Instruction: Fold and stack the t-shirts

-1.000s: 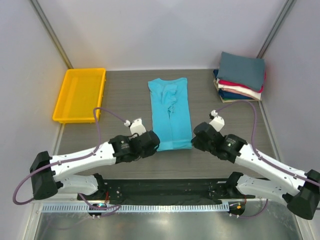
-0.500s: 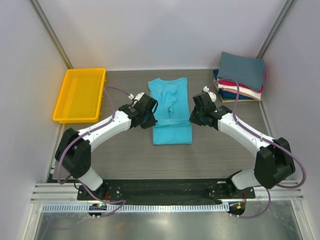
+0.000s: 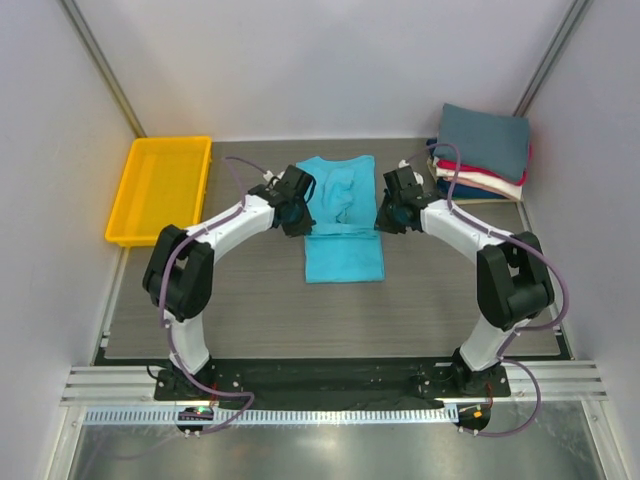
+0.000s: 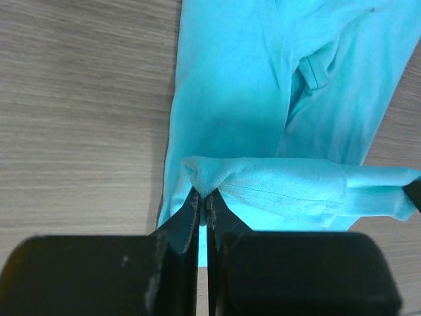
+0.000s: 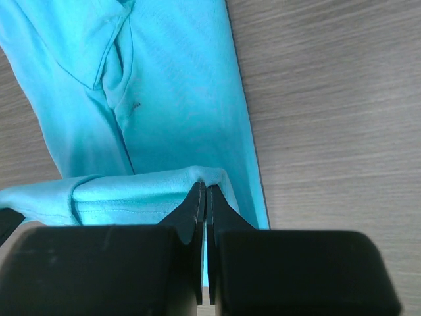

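Your left fingers (image 4: pixel 189 220) and right fingers (image 5: pixel 194 210) pinch tight on the limp turquoise t-shirt (image 3: pixel 343 262) at its hem corners, so lift evenly.

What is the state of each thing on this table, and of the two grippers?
bright turquoise cloth t-shirt: narrow-folded, near hem lifted over its middle.
left gripper: shut on the hem's left corner.
right gripper: shut on the hem's right corner.
pile of folded cloth t-shirts: stacked, slate-grey one on top.
yellow plastic rectangular tray: empty.
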